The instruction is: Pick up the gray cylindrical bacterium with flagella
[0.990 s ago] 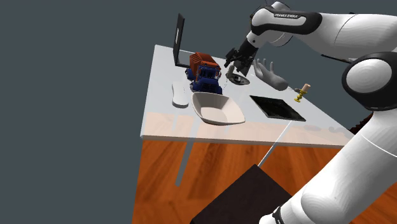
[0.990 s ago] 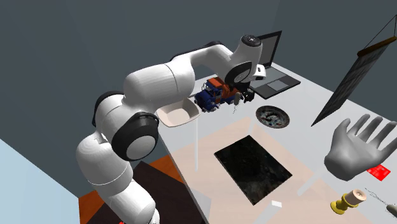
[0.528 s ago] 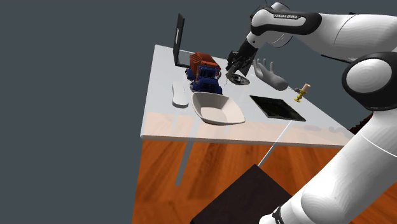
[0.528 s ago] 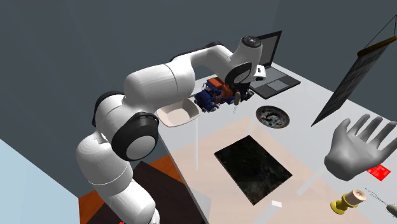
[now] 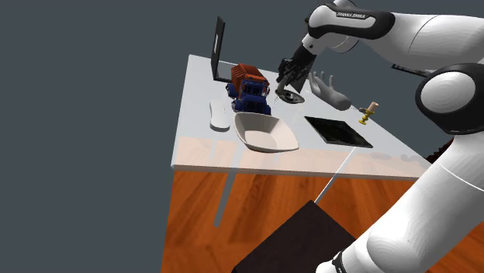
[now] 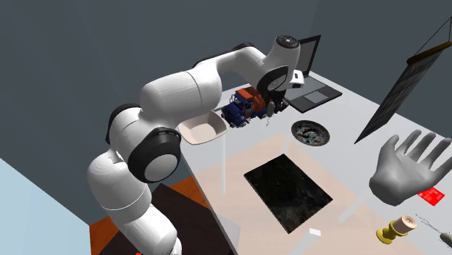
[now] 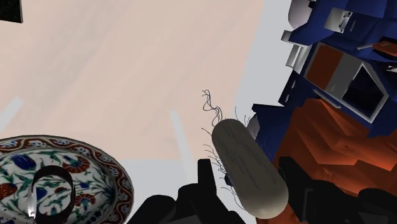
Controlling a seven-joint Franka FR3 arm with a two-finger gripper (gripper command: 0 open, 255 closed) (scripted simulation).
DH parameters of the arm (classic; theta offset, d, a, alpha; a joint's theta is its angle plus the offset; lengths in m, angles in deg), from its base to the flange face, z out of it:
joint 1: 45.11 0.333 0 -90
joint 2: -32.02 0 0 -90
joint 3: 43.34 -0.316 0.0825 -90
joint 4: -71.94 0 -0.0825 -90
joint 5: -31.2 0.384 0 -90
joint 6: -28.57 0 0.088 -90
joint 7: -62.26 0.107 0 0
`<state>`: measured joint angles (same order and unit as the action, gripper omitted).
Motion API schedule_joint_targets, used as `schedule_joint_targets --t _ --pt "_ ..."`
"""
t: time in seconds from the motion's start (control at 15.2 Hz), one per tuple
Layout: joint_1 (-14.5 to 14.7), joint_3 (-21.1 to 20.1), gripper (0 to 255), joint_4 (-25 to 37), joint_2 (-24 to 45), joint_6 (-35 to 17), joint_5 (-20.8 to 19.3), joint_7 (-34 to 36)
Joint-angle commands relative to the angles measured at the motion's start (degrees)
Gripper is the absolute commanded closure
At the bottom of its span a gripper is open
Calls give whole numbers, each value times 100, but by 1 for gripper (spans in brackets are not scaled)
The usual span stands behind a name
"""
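- Wrist view: your gripper (image 7: 247, 173) clasps the gray bacterium (image 7: 240, 151), flagella trailing.
- You see it just beside the blue-and-orange toy truck (image 7: 334, 124), toward the table's (image 5: 198, 101) far edge.

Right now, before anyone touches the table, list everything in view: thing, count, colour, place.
table: 1, pale top, under everything
laptop: 1, black, open, behind the truck
truck: 1, blue and orange, beside the gripper
bowl: 1, white, in front of the truck
oblong: 1, white, shoulder view's left of the bowl
plate: 1, patterned, near the truck
slab: 1, black, flat on the table
hand model: 1, grey, beyond the plate
spool: 1, yellow, by the hand model
tag: 1, red, by the hand model
scroll: 1, dark, hanging, second exterior view's right
bacterium: 1, grey, in the gripper
arm: 1, white
gripper: 1, black, shut on the bacterium
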<state>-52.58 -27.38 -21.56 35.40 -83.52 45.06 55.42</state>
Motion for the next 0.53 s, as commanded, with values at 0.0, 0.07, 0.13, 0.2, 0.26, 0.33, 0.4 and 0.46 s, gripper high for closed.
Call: schedule_joint_targets --t 0.0,0.07,0.13,0.2,0.26,0.33,0.4,0.46 --pt "-3 2 255 165 12 151 -10 34" --pt "-7 5 255 258 26 231 -11 48" --pt "-11 8 255 354 41 311 -12 61" --pt "-15 11 255 451 57 392 -11 74" --pt "-20 14 255 551 75 474 -10 87" --pt "-25 17 255 653 95 556 -8 99" --pt "-30 21 255 758 117 639 -6 112" --pt "-36 24 255 865 141 724 -2 123"
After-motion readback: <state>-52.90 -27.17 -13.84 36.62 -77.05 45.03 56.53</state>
